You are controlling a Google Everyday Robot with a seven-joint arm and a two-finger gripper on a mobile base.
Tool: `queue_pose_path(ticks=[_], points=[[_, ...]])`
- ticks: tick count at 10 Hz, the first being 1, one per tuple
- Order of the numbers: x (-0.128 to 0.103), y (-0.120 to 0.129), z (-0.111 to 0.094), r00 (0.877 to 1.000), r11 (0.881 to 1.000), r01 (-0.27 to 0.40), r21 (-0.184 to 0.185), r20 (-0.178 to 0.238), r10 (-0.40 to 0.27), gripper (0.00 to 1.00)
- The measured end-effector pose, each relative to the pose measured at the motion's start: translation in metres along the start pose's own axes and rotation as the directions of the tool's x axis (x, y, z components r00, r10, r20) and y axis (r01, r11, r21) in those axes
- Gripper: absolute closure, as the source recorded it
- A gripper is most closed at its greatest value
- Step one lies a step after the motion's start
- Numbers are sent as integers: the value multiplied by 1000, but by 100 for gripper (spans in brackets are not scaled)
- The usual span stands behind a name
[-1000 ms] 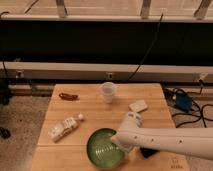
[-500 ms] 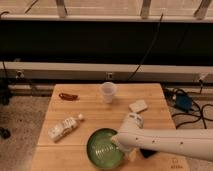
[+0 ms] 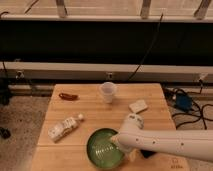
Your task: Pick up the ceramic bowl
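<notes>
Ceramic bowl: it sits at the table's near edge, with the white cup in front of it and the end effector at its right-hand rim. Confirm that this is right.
One detail is wrong. The camera view shows the white cup behind the ceramic bowl, farther back on the table, not in front of it. The rest holds: the bowl sits at the near edge, and the end effector is at its right-hand rim.

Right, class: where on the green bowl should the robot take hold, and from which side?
Probably the rim on the picture's right of the ceramic bowl, pinched from above: it is wide and shallow, so only the thin rim fits. The end effector hangs at that edge.
</notes>
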Motion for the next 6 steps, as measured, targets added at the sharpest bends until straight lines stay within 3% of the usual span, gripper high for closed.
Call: queue_pose_path(ticks=[6], points=[[-1, 0, 1, 1000, 1000, 7, 17, -3, -7, 20]])
